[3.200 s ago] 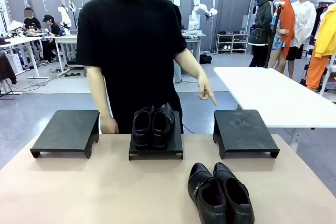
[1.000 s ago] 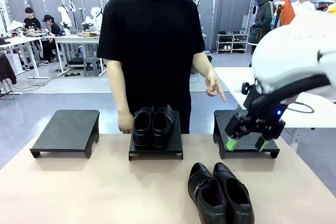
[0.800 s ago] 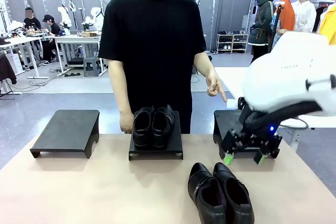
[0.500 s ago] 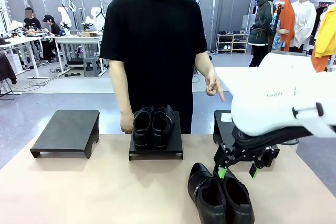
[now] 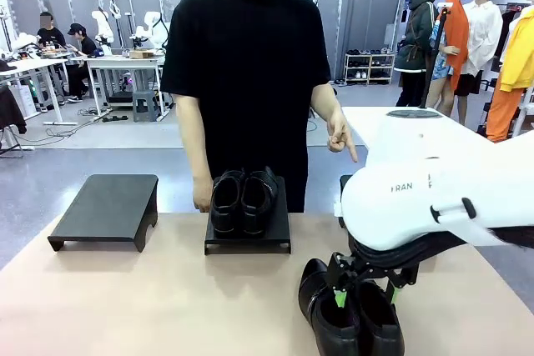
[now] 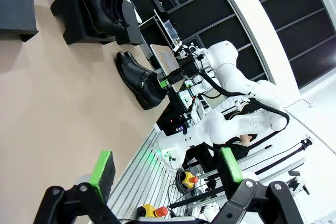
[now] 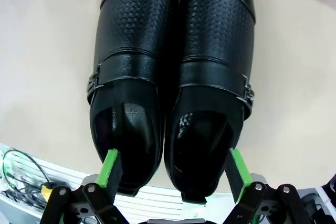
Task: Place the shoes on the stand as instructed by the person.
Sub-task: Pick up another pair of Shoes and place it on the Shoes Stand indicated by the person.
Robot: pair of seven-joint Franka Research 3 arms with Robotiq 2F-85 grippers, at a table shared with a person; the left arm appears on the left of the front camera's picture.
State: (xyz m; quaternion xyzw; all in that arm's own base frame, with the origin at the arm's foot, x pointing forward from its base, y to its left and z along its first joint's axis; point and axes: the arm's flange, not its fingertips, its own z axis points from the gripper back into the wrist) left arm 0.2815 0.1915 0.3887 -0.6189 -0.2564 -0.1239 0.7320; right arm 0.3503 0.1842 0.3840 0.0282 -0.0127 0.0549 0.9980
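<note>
A pair of glossy black strap shoes (image 5: 319, 310) lies on the tan table (image 5: 125, 289), near its front edge and right of centre. My right gripper (image 5: 364, 296) hangs open just above their heel ends. In the right wrist view its green pads (image 7: 111, 167) stand over the heels of both strap shoes (image 7: 173, 77), one over each. A plain-toed pair (image 5: 244, 198) sits on the middle stand (image 5: 248, 241). The person's hand (image 5: 340, 137) points down toward the right stand (image 5: 343, 189), which my right arm mostly hides. My left gripper (image 6: 167, 167) is open and empty, far from the shoes (image 6: 137, 80).
An empty black stand (image 5: 107, 208) sits at the far left of the table. The person stands close behind the middle stand, with the other hand (image 5: 201, 198) hanging beside it. A white table (image 5: 375, 122) stands beyond on the right.
My right arm has swung in from the right and come down and left, from over the right stand to just above the strap shoes. The person's finger keeps pointing at the right stand.
</note>
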